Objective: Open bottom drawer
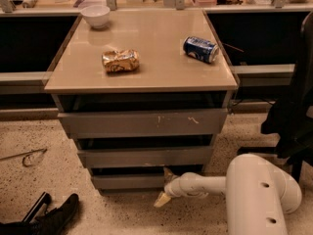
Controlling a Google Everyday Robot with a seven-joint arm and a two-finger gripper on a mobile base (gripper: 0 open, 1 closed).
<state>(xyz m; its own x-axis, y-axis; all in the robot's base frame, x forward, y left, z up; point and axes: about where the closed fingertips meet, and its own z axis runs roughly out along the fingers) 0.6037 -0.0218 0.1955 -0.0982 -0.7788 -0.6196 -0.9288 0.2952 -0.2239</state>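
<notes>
The bottom drawer (128,181) is the lowest and narrowest grey-brown front of the three in the cabinet, just above the floor. A dark gap shows above its top edge. My gripper (165,186) reaches in from the right on a white arm and sits at the drawer's right end. One tan finger (169,173) points up at the drawer's top edge and the other (162,199) points down toward the floor, so the fingers stand spread apart. Nothing is held between them.
Above are the middle drawer (144,156) and the scratched top drawer (142,123). On the cabinet top (156,75) lie a white bowl (95,15), a crumpled snack bag (120,60) and a blue can (200,49). Black objects (44,218) lie on the speckled floor at the left; a dark chair (293,116) stands at the right.
</notes>
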